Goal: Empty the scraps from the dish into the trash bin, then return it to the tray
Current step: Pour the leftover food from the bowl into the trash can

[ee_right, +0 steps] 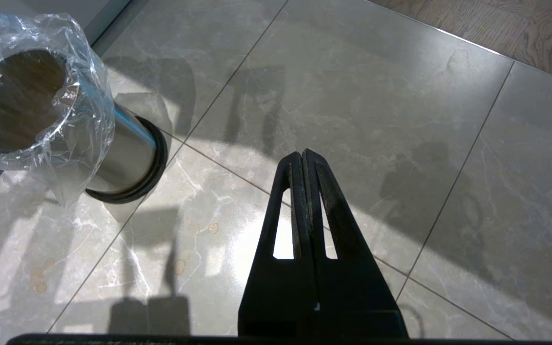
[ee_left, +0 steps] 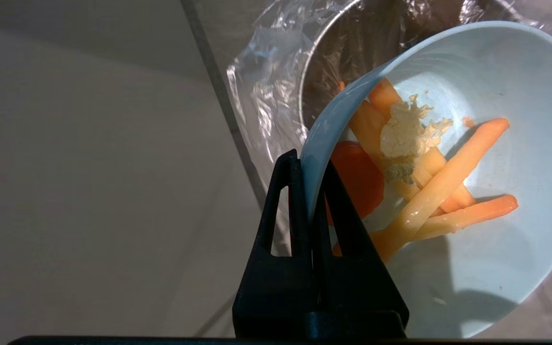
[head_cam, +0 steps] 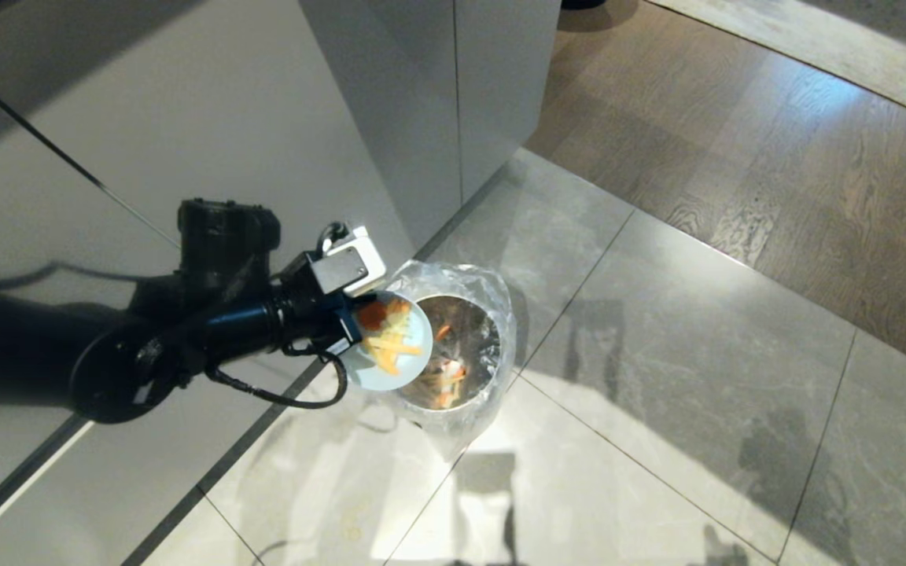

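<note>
My left gripper [head_cam: 348, 334] [ee_left: 308, 165] is shut on the rim of the dish [head_cam: 387, 343] [ee_left: 511, 158], a small pale-blue bowl held roughly upright at the edge of the trash bin [head_cam: 453, 350] [ee_left: 352, 52]. Orange and yellow scraps [head_cam: 388, 336] [ee_left: 429, 182] still sit in the bowl, and a few pieces lie at the bottom of the bin. The bin is shiny metal, lined with a crinkled clear bag, and also shows in the right wrist view [ee_right: 41, 110]. My right gripper [ee_right: 303, 158] hangs shut and empty over the floor tiles. The tray is out of view.
Pale cabinet fronts [head_cam: 185, 118] rise just behind the bin. Grey marble floor tiles [head_cam: 657, 377] spread to the right, and wooden flooring [head_cam: 775, 157] lies beyond them.
</note>
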